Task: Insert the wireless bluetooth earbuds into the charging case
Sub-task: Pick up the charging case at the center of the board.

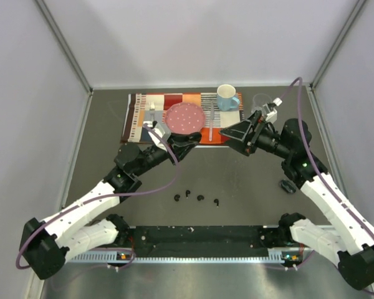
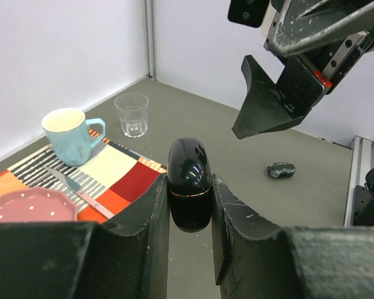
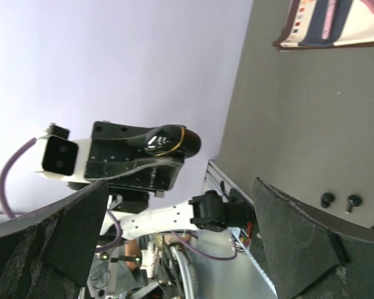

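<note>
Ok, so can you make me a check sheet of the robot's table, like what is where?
Surface: dark grey table, no spills seen.
Job's things: four earbuds lie loose in a row near the arm bases. One black case is held off the table and looks closed. A second case lies on the table to the right.
Clutter: placemat with pink plate, blue mug, knife and fork; glass beside it.
Grippers: left gripper jaws shut on the black case; right gripper jaws open, empty, facing it.
Cables: a purple cable on each arm, no snag seen.
Surroundings: pale walls; metal rails edge the table.
</note>
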`<action>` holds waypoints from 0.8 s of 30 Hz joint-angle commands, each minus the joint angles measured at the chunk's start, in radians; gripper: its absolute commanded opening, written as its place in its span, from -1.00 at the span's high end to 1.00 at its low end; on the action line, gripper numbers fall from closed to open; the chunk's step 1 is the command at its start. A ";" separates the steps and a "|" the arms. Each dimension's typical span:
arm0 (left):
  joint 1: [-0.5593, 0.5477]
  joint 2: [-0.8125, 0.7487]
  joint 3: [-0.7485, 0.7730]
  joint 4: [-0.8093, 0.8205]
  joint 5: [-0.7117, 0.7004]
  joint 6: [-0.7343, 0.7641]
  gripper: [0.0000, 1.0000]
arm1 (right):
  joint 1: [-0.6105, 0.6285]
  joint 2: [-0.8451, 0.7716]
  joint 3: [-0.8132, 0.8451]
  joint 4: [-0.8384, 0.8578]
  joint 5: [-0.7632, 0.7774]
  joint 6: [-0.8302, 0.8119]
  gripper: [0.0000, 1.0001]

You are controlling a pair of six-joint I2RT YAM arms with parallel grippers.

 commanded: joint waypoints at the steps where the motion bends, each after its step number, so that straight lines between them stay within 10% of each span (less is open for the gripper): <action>1: -0.003 0.016 0.004 0.105 0.048 -0.016 1.00 | 0.031 -0.007 0.003 0.124 -0.023 0.111 -0.95; 24: -0.027 0.068 0.004 0.197 0.096 -0.083 1.00 | 0.119 0.047 -0.043 0.185 0.052 0.203 -0.96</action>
